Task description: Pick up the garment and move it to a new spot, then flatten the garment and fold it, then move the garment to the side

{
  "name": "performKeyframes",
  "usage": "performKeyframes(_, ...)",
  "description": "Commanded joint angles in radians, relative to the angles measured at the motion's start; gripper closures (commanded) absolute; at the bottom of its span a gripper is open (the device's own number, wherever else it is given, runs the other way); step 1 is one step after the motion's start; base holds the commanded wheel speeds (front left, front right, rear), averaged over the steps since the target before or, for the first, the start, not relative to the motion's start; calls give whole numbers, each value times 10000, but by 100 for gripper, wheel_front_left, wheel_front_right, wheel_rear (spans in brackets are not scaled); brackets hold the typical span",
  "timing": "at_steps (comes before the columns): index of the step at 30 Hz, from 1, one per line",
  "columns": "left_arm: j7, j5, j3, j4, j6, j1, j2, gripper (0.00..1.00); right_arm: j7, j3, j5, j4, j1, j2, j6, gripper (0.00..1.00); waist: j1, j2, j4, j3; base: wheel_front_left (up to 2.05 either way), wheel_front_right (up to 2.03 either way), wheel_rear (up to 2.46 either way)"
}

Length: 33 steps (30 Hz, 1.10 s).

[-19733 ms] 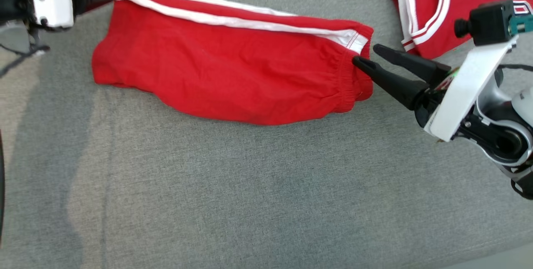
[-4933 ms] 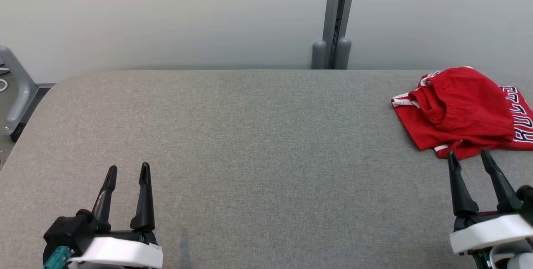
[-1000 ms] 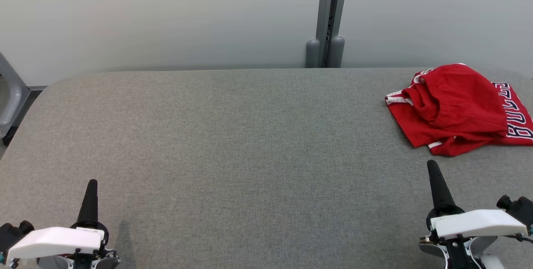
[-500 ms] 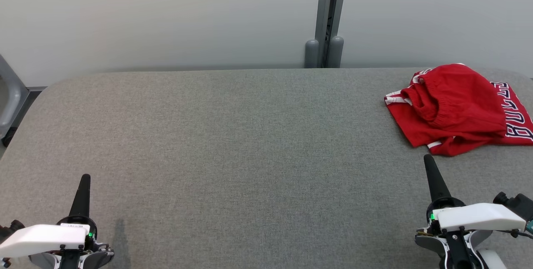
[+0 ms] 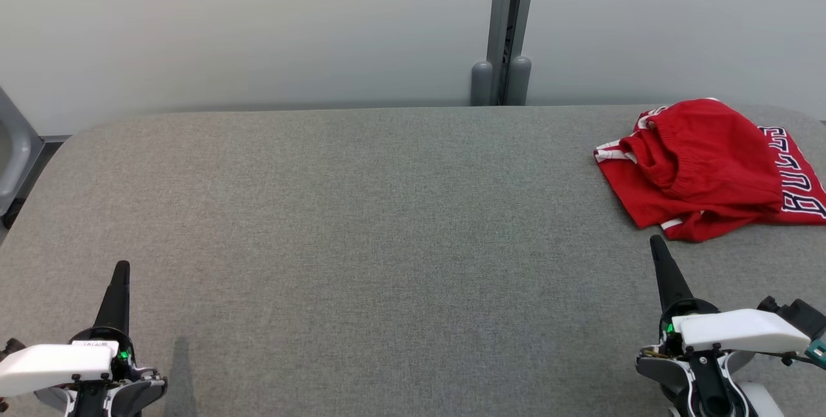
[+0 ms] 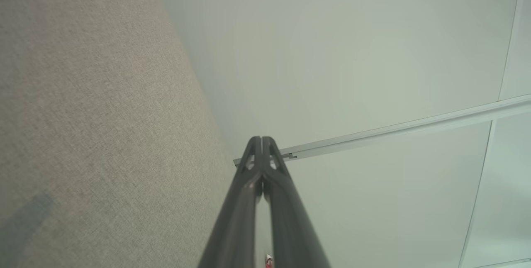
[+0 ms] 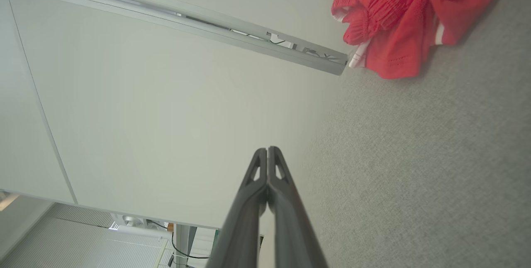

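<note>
Red garment [image 5: 706, 168] bunched just beyond closed right fingers [image 5: 664, 275]

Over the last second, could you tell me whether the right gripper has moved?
Yes. The right gripper has edged forward and left, its tip nearer the red garment, which has kept its place on the grey table.

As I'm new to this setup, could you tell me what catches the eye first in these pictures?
The red shorts lie bunched on a lettered red jersey at the far right of the grey table. The left gripper and right gripper sit shut and empty near the front corners.
</note>
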Motion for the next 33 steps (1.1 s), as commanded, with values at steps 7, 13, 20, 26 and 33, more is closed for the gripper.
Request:
performKeyframes(7,265,-647,212,-98,-94,-340,70,100,128,6,649,28,-216,15,19,100,-1,0,-12,-4,0,0,0)
performKeyframes(13,449,-1061,344,-92,-100,-348,77,100,173,42,1075,58,-290,42,20,100,-1,0,-22,-7,0,0,0)
performKeyframes(20,631,-1473,456,-96,-99,-427,81,100,242,74,1470,93,-304,69,20,100,-1,0,-32,-10,0,0,0)
performKeyframes(26,804,-1847,564,-97,-101,-494,86,100,271,110,1873,127,-385,88,21,100,-1,0,-42,-14,0,0,0)
performKeyframes(33,998,-2263,688,-97,-109,-512,92,100,333,146,2312,167,-440,109,21,100,-1,0,-54,-18,0,0,0)
